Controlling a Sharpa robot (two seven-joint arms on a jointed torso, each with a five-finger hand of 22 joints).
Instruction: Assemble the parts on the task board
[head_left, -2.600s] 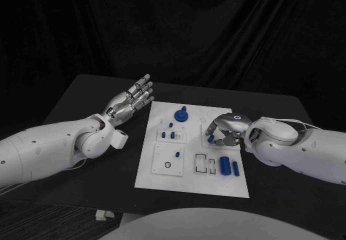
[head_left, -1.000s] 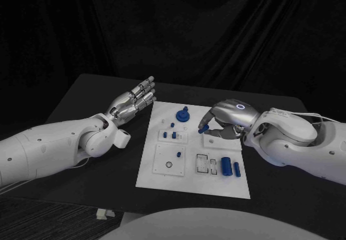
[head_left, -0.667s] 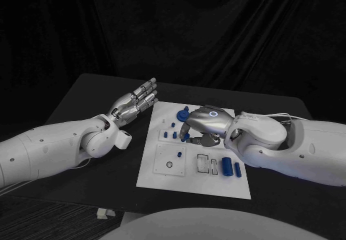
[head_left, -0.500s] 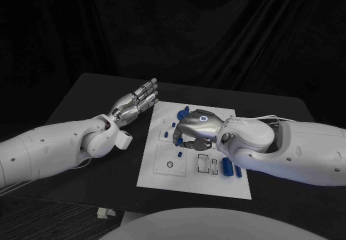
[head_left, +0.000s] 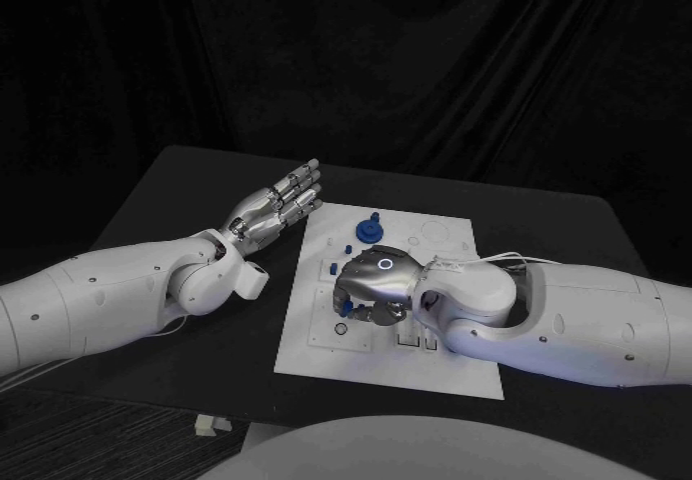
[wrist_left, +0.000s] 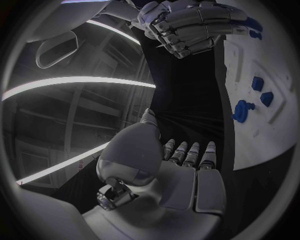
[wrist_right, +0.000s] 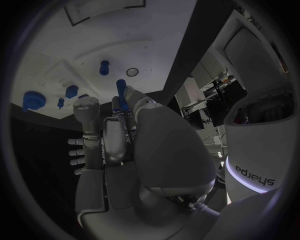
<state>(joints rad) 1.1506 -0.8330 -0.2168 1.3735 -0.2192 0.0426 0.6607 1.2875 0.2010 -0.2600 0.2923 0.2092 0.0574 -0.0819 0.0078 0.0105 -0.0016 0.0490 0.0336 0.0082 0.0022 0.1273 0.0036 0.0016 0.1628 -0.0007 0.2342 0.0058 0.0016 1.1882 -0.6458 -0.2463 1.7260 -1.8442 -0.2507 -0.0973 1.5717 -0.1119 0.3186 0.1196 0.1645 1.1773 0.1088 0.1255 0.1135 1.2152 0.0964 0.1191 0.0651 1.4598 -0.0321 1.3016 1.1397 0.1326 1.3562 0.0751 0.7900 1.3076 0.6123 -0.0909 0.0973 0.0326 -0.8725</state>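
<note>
meanwhile, at far left, held the left hand (head_left: 271, 208) flat and open over the bare table (head_left: 173, 200), fingers spread and gripping nothing, just beside the task board's far left corner; parked there, most likely, to leave the board free for the other arm.

lay at mid-table, the task board (head_left: 320, 356), long side running near to far. carried at its far end a low, round blue knobbed part (head_left: 368, 231) lying flat, and a little nearer, by the left edge, a small blue peg (head_left: 333, 268) seated in a shallow pocket. showed in the near-left recess a small dark ring (head_left: 340, 329), apart from the blue pieces.

hung low over the middle of the board, the right hand (head_left: 371, 289), reaching across from the right with fingers curled down toward the left pockets. pinched a short blue part (wrist_right: 121, 88) at the fingertips, plain in the right wrist view, tip pointing at the board near a loose blue peg and a ring-shaped hole. judged to be carrying that part to a socket, so insertion not yet done. hid the right-hand recesses of the board beneath the forearm; could not tell their contents.
</note>
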